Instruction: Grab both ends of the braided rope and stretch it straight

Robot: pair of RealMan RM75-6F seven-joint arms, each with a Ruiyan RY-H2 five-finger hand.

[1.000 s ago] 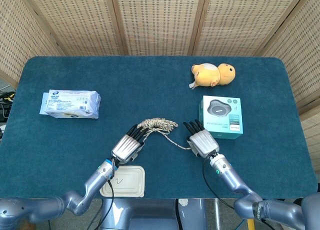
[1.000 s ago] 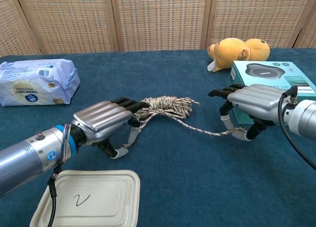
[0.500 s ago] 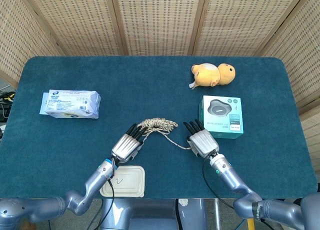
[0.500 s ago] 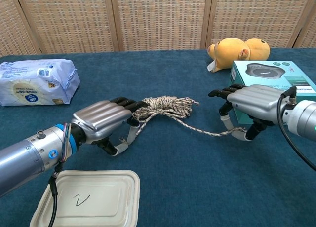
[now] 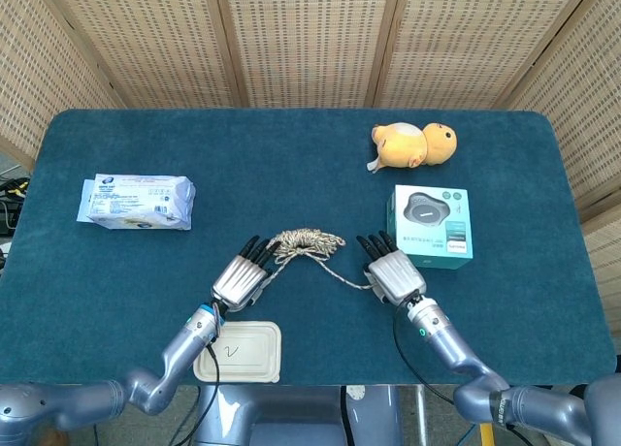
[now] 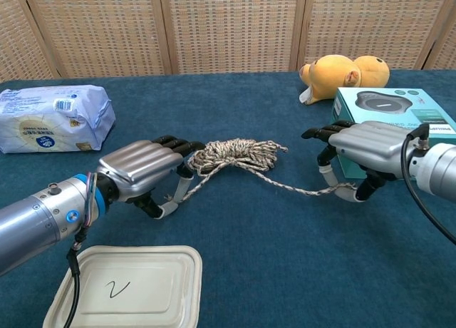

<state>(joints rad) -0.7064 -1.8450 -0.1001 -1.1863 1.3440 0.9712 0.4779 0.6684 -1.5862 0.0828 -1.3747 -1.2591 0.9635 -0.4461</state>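
The braided rope (image 5: pixel 307 240) (image 6: pixel 240 154) lies mostly in a loose coil on the blue table top (image 5: pixel 291 165), between the two hands. One strand runs down-left from the coil into my left hand (image 5: pixel 238 279) (image 6: pixel 137 169), which pinches that end under its curled fingers. A second strand trails right across the cloth to my right hand (image 5: pixel 393 274) (image 6: pixel 365 147), where thumb and finger hold its end low to the table. The strand to the right hand sags a little on the cloth.
A teal speaker box (image 5: pixel 432 223) (image 6: pixel 399 103) sits directly behind the right hand. A yellow plush toy (image 5: pixel 415 143) (image 6: pixel 345 73) lies beyond it. A wipes pack (image 5: pixel 136 202) (image 6: pixel 53 119) is at the far left, and a white lidded tray (image 5: pixel 243 351) (image 6: pixel 128 289) at the front edge.
My left hand has drawn back to the left with its rope end, away from the coil. The right hand has stayed where it was.
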